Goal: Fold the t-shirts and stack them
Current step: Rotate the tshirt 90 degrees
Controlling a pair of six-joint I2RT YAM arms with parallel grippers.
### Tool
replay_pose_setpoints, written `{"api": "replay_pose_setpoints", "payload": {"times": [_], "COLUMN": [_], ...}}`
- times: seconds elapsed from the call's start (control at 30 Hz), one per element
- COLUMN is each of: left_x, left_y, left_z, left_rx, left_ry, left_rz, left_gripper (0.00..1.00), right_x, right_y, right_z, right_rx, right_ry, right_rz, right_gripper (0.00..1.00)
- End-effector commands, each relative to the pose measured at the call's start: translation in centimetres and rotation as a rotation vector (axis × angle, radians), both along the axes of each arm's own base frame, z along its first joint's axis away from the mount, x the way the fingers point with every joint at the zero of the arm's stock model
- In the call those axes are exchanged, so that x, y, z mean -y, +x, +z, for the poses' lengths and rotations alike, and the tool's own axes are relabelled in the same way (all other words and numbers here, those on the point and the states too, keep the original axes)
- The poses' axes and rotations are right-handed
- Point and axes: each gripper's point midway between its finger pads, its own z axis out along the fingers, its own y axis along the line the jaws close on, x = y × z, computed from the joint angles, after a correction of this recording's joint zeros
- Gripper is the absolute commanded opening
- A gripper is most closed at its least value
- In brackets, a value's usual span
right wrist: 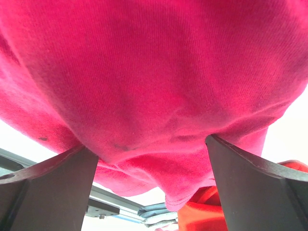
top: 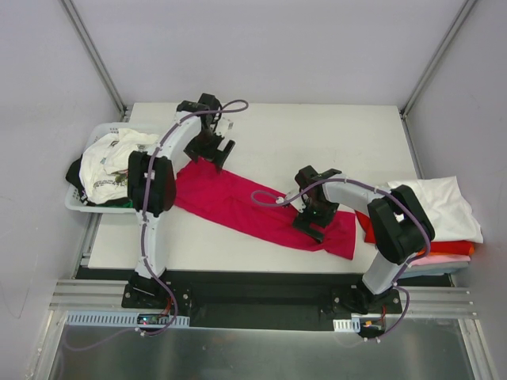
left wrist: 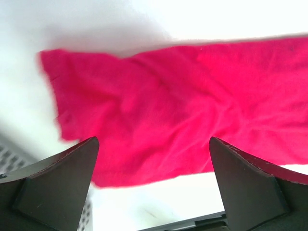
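At the table's left edge: white basket [top: 87,207] holds white printed t-shirts [top: 111,162] and a dark one [top: 75,170] | white table [top: 317,134], grey walls [top: 277,47] | crimson t-shirt [top: 238,202] lies diagonally mid-table | folded stack [top: 447,229] at right edge, white on top | left gripper [top: 214,154] fingers wide above the shirt's far-left end | right gripper [top: 314,222] fingers wide over its near-right end, nothing clamped.

Crimson t-shirt [top: 245,206] diagonal on table [top: 317,142]; left hand [top: 212,154], right hand [top: 315,223] over it.
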Motion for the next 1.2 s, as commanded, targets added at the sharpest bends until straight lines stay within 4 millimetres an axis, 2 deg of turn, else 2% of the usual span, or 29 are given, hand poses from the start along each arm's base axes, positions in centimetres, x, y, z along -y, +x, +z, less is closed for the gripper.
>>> {"api": "replay_pose_setpoints", "payload": {"times": [0.0, 0.07, 0.13, 0.17, 0.3, 0.37, 0.4, 0.43, 0.47, 0.57, 0.73, 0.8, 1.03, 1.17], "left_x": [-1.3, -1.4, -1.7, -1.8, -2.4, -2.4, -2.6, -2.3, -2.3, -2.3, -2.2, -2.0, -1.1, -1.1], "left_y": [-1.3, -2.2, -3.7, -4.2, -5.7, -5.3, -5.8, -5.0, -5.0, -5.2, -4.4, -3.8, -4.0, -3.9], "left_z": [5.2, 5.5, 4.2, 4.1, 1.9, 1.1, 0.2, -0.2, -0.6, -2.8, -5.2, -5.5, -7.8, -7.5], "left_rx": [0.115, 0.109, 0.062, 0.056, 0.020, 0.039, 0.023, 0.059, 0.059, 0.023, -0.019, -0.019, -0.086, -0.079], "left_ry": [0.060, 0.061, 0.080, 0.080, 0.101, 0.104, 0.108, 0.097, 0.097, 0.108, 0.122, 0.120, 0.094, 0.094], "left_rz": [-0.040, -0.047, -0.054, -0.055, -0.049, -0.042, -0.043, -0.041, -0.038, -0.038, -0.048, -0.041, -0.020, -0.016], "left_gripper": [0.99, 0.99, 0.99, 0.99, 0.99, 0.99, 0.99, 0.99, 0.99, 0.99, 0.99, 0.99, 0.99, 0.99], "right_x": [-1.5, -1.5, -1.4, -1.5, -1.7, -1.7, -1.8, -1.8, -1.9, -1.9, -1.8, -1.9, -2.1, -2.0], "right_y": [0.4, 0.5, 0.5, 0.5, 0.6, 0.7, 0.7, 0.7, 0.8, 0.8, 0.7, 0.8, 0.7, 0.7], "right_z": [-0.6, -0.6, -0.5, -0.4, -0.2, -0.1, -0.1, -0.1, 0.0, 0.0, 0.0, 0.0, -0.5, -0.6], "right_rx": [0.008, 0.013, 0.015, 0.019, 0.025, 0.029, 0.031, 0.033, 0.036, 0.038, 0.039, 0.040, 0.030, 0.028], "right_ry": [0.060, 0.058, 0.058, 0.062, 0.071, 0.076, 0.079, 0.080, 0.084, 0.085, 0.082, 0.086, 0.091, 0.091], "right_rz": [0.007, 0.010, 0.007, 0.009, 0.006, 0.006, 0.006, 0.006, 0.006, 0.005, 0.006, 0.005, 0.000, 0.000], "right_gripper": [0.96, 0.96, 0.97, 0.96, 0.97, 0.96, 0.96, 0.96, 0.96, 0.96, 0.96, 0.96, 0.96, 0.96]}}
